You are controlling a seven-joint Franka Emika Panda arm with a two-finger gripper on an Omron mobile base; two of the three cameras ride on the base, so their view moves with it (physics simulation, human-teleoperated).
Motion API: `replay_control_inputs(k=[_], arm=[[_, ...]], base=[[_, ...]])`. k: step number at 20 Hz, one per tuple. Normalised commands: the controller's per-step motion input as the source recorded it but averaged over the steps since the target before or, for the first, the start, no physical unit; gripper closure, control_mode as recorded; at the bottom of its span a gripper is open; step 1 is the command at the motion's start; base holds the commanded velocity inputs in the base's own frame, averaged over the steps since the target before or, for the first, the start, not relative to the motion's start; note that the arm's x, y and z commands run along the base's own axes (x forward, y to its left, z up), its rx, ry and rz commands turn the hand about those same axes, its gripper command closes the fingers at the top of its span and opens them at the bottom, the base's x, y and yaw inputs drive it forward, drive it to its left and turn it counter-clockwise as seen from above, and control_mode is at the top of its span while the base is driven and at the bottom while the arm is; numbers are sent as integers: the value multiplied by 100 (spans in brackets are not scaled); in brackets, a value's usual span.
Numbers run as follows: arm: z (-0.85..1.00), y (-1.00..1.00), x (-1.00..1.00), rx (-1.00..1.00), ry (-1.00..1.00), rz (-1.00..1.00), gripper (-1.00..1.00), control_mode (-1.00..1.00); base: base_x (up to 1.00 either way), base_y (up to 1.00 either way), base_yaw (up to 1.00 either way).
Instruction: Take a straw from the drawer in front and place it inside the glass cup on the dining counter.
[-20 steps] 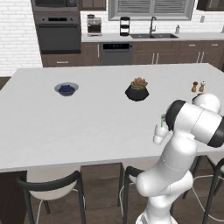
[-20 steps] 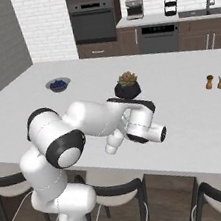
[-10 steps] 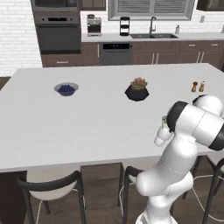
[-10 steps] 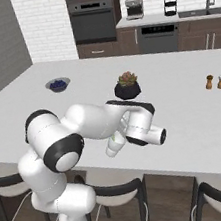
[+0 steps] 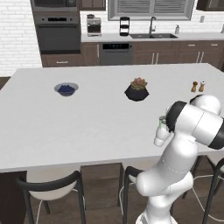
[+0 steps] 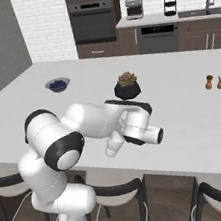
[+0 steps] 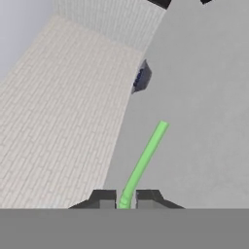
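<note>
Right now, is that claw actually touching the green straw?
Touching. In the hand view the straw runs down between the two dark fingertips of the gripper, which are closed against its lower end.

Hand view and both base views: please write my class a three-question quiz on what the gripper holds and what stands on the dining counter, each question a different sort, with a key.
1. True or false: the gripper is shut on the green straw.
2. Multiple choice: which thing stands between the other two on the dining counter? A the blue bowl; B the potted succulent; C the salt and pepper shakers.
3. Fill in: in the left base view, the gripper is near the counter's ____ edge.

Key: 1 true; 2 B; 3 front (chair-side).
</note>
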Motion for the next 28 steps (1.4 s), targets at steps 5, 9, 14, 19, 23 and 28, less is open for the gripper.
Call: replay_control_inputs(k=[5, 9, 14, 19, 23, 28], arm=[[-18, 30, -43, 0, -2, 0, 100, -100], [-9, 32, -71, 0, -11, 0, 100, -100], [-14, 43, -20, 0, -6, 0, 100, -100], [-20, 39, 6, 0, -1, 0, 100, -100], [-24, 7, 1, 0, 0, 0, 100, -100], [-37, 0, -3, -7, 0, 0, -100, -100]], base=[[0, 0, 0], [0, 0, 0], [0, 0, 0], [0, 0, 0], [0, 0, 0], [0, 0, 0]])
